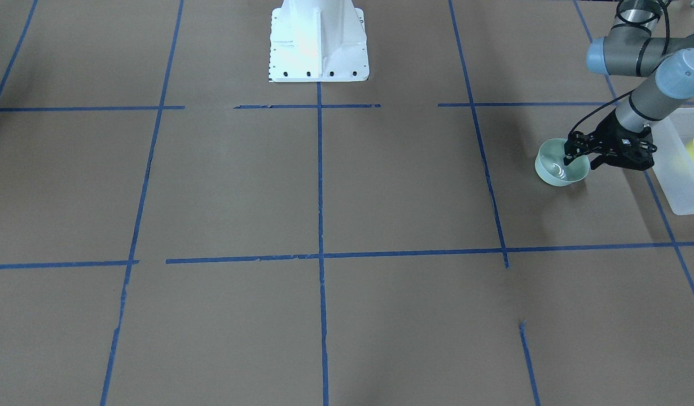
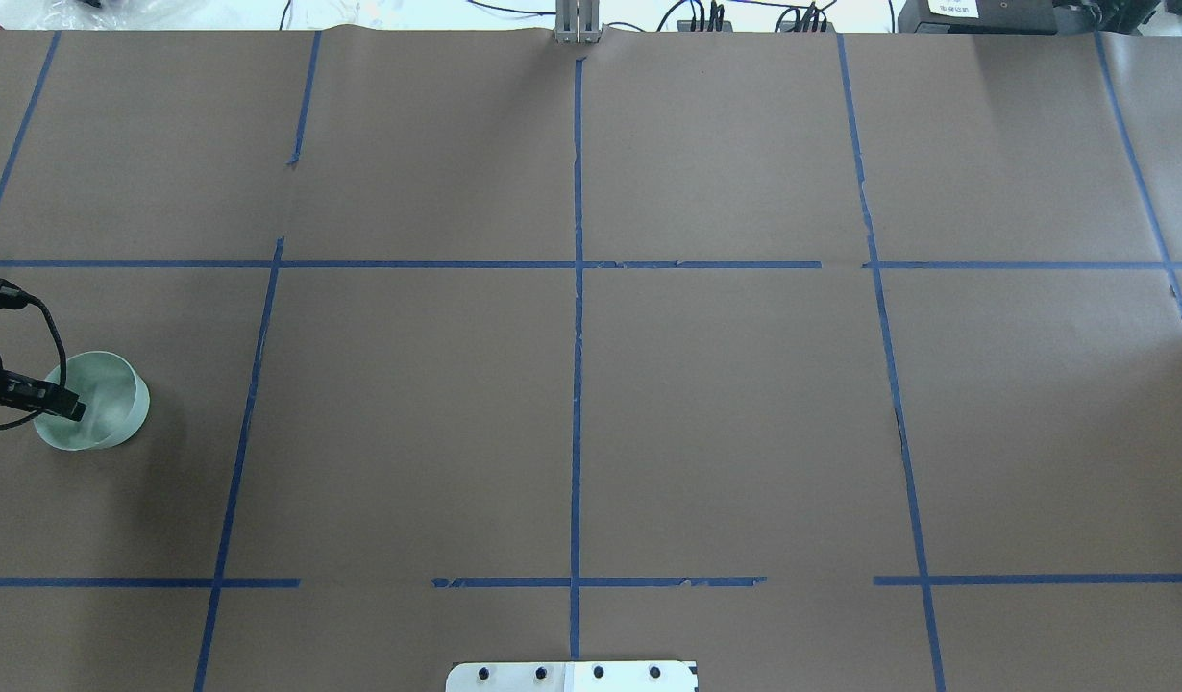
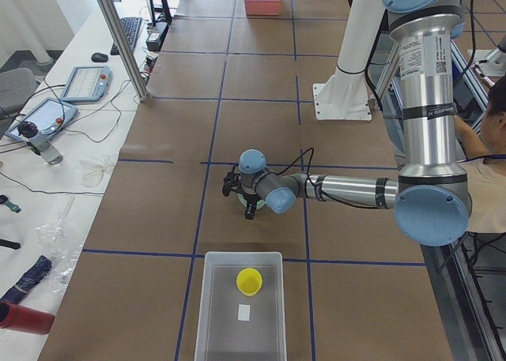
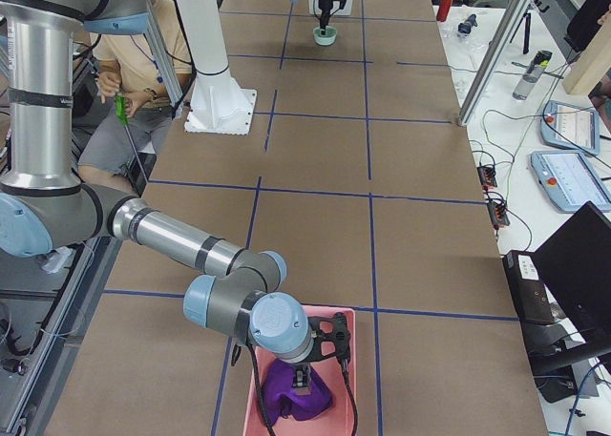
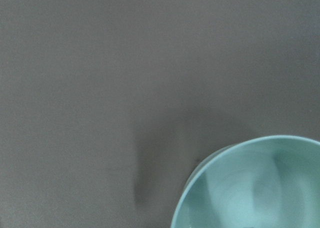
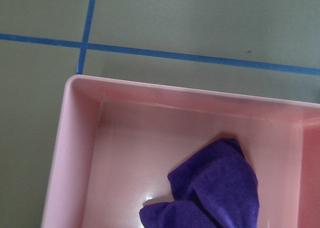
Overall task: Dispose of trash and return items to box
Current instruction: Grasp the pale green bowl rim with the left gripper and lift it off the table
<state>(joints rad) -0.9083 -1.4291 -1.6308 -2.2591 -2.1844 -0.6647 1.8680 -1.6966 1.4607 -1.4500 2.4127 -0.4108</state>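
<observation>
The pale mint-green bowl (image 1: 554,172) stands on the brown table near my left side; it also shows in the overhead view (image 2: 110,408) and fills the lower right of the left wrist view (image 5: 250,188). My left gripper (image 1: 579,161) points down at the bowl's rim. It looks open, with one finger inside the bowl and the other outside its wall. The yellow cup (image 3: 249,280) stands inside the translucent white box (image 3: 225,313), just beyond the bowl at the table's left end. My right gripper (image 4: 320,360) hovers over a pink bin; I cannot tell whether it is open or shut.
The pink bin (image 6: 150,91) at the table's right end holds a purple cloth (image 6: 215,188). A small white card (image 3: 244,312) lies in the box beside the cup. The white robot base (image 1: 319,45) stands at mid table edge. An operator (image 4: 124,83) sits behind it.
</observation>
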